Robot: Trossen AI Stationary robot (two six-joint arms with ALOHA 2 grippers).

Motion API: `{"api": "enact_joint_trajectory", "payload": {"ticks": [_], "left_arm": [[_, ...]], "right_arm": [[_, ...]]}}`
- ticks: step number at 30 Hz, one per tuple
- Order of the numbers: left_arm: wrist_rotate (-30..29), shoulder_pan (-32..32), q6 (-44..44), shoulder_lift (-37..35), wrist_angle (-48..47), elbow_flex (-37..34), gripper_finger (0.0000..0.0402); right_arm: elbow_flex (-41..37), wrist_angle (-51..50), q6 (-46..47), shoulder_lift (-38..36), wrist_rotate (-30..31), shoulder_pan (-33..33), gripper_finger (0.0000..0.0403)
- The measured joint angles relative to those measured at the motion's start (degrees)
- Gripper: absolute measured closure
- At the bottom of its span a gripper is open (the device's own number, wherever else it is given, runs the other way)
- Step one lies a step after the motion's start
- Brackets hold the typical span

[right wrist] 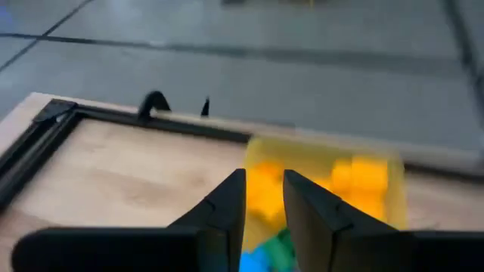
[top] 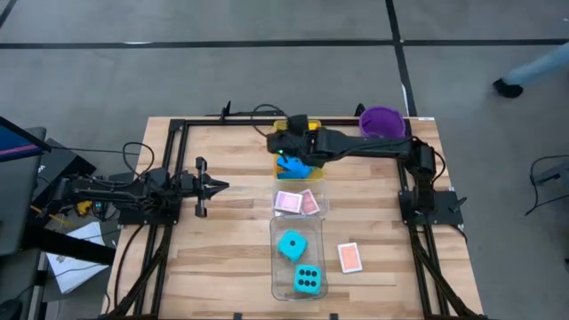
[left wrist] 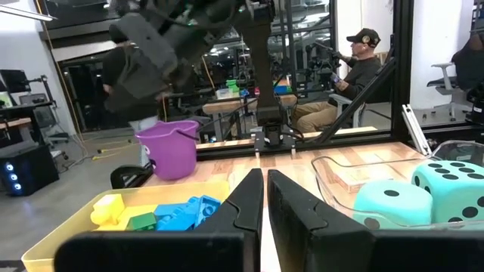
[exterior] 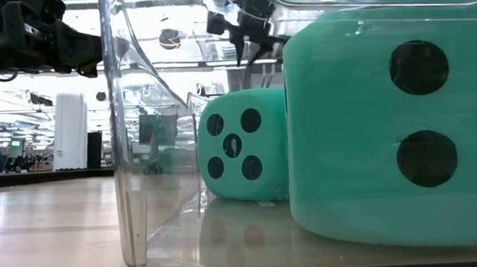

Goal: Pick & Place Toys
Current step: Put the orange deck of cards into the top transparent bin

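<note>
While the right gripper (top: 286,156) hangs over the yellow tray (top: 307,176) at the upper middle of the high view, its jaws stand narrow with a small gap, and I cannot tell whether a brick sits between them. The bricks (top: 293,165) lie heaped in that tray, blue ones plainest, with yellow and green showing in the wrist views. They look like hard, light plastic, stiff and somewhat slick, so a grip across two flat sides, square on and not on a corner, should hold best; a loose heap may shift as the jaws come in.

Below, a clear tray (top: 320,201) holds two pink cards (top: 297,203), thin and flat, probably hard to lift off a floor. The next clear tray (top: 274,258) holds two cyan dice (top: 300,263), which look soft and light; they are wide, so a squeeze across opposite faces seems right. One more card (top: 349,257) lies on the surface (top: 222,258) at lower right.

The left gripper (top: 213,186) waits at left centre, jaws shut and empty.
</note>
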Motion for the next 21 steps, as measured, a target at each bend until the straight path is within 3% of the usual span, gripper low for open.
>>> {"api": "enact_joint_trajectory", "payload": {"ticks": [5, 9, 14, 21], "left_arm": [[-0.02, 0.01, 0.01, -0.02, 0.0, -0.01, 0.0385], [-0.22, 0.02, 0.0, 0.0, -0.02, 0.0, 0.0385], [-0.22, 0.0, 0.01, -0.02, -0.04, 0.0, 0.0385], [-0.2, 0.0, 0.02, -0.02, 0.04, 0.0, 0.0385]], "right_arm": [[0.0, 2.37, -20.03, 0.0, 11.16, 5.27, 0.0323], [0.0, -2.38, -27.46, -0.39, 13.31, 8.91, 0.0323], [-0.04, -14.14, -21.56, -2.53, 13.07, 12.93, 0.0324], [0.0, -22.37, -9.02, -7.67, 6.81, 17.65, 0.0324]]}}
